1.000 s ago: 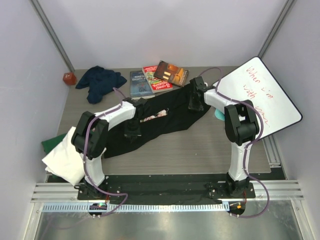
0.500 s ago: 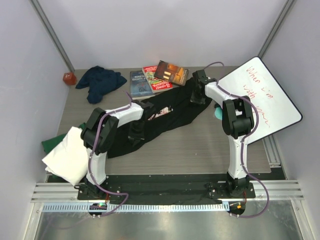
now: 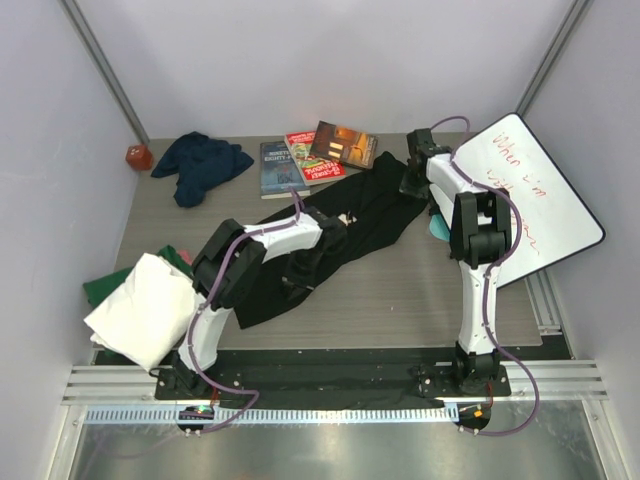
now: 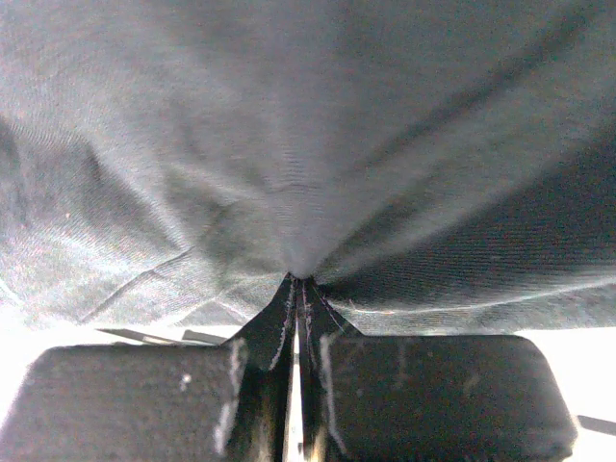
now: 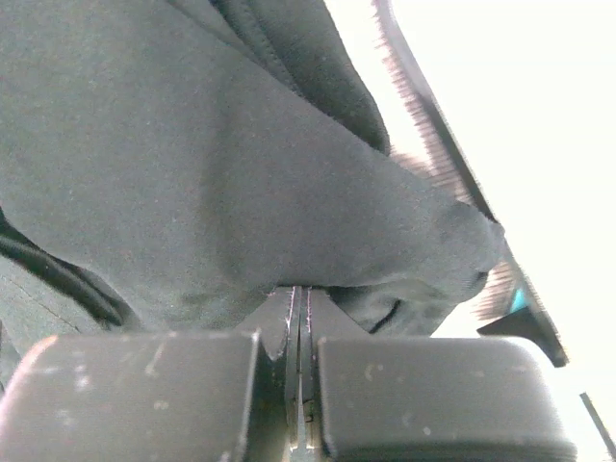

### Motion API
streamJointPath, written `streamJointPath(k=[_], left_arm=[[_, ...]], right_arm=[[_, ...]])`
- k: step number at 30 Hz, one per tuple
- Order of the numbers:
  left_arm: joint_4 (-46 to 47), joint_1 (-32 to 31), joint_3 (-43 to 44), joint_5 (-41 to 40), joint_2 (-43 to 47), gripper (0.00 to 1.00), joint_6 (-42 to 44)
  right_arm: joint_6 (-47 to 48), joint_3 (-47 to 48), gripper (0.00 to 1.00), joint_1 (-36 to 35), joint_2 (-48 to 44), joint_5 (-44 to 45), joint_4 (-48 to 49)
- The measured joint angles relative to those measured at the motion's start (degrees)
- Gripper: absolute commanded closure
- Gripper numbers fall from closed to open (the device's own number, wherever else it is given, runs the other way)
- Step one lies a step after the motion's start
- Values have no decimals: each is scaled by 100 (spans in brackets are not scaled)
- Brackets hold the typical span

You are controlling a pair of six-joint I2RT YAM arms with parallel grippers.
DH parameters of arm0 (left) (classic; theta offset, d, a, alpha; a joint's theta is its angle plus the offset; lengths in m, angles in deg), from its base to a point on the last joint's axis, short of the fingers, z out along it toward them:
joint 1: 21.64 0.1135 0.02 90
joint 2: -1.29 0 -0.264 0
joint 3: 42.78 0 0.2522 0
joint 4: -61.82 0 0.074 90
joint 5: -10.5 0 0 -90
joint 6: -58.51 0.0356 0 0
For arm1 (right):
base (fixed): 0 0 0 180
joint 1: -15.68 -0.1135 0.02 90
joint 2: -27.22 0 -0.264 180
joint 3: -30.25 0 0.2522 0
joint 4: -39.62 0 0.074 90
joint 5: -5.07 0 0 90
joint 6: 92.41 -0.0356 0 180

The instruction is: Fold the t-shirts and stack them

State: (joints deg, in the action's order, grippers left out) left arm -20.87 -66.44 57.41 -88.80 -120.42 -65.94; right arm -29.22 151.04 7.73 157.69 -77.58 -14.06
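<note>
The large black t-shirt (image 3: 365, 215) lies stretched in a diagonal band across the middle of the table, with a little of its print showing. My left gripper (image 3: 305, 264) is shut on a pinch of its cloth (image 4: 289, 173) at the near-left part. My right gripper (image 3: 414, 182) is shut on the far-right end of the same shirt (image 5: 241, 164), close to the whiteboard. A crumpled navy t-shirt (image 3: 200, 165) sits at the back left. A folded white t-shirt (image 3: 140, 312) rests on a green one (image 3: 100, 290) at the near left edge.
Three books (image 3: 315, 155) lie at the back centre. A whiteboard (image 3: 520, 190) with red writing leans at the right, with a teal mat (image 3: 438, 229) peeking out beneath it. A red ball-like object (image 3: 138, 156) sits in the back left corner.
Both grippers have moved right, dragging the black t-shirt with them. The right gripper has also gone farther back toward the whiteboard, and its jaws have closed tight on the cloth.
</note>
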Motion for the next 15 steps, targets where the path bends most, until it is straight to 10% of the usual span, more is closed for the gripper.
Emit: streamJointPath(k=[15], left_arm=[[573,-404,131,494,271,91,-557]], right_arm=[[221,-280,76,57,-435,-234,7]])
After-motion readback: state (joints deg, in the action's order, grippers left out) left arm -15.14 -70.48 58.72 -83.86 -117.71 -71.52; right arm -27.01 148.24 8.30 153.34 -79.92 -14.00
